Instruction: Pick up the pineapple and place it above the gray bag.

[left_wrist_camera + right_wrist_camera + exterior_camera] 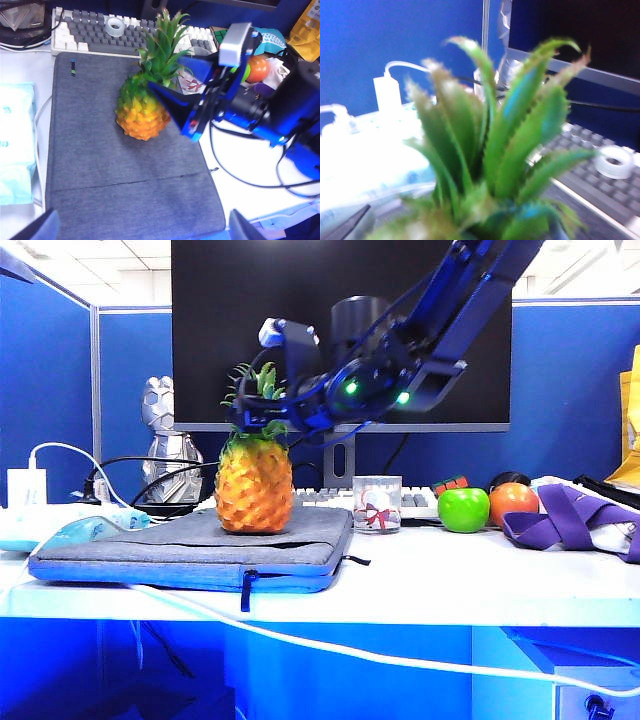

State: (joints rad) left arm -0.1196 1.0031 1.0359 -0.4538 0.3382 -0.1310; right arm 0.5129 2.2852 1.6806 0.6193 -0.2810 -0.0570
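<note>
The pineapple (254, 485) stands upright on the gray bag (190, 545), toward the bag's far half, with its green crown pointing up. The bag lies flat on the white worktop (450, 575), in front of a keyboard (95, 32). By the look of it, the placing step is done and the release is what is in hand.

The right tool (262, 405) sits at the leaf crown, reaching in from the right side of the exterior view; its fingers stand spread wide and released, and the dark blue finger (175, 107) seen from the left wrist camera lies just beside the crown rather than pinching it. Whether a leaf brushes a finger I cannot tell. The left tool (142, 227) hangs above the near edge of the bag, well apart from the fruit, spread open and empty.

The next move calls for the right arm to lift clear straight up from the crown, since a sideways pull could snag the leaves and tip the fruit. A green apple (463, 510) and an orange fruit (513, 503) stay out of it.
</note>
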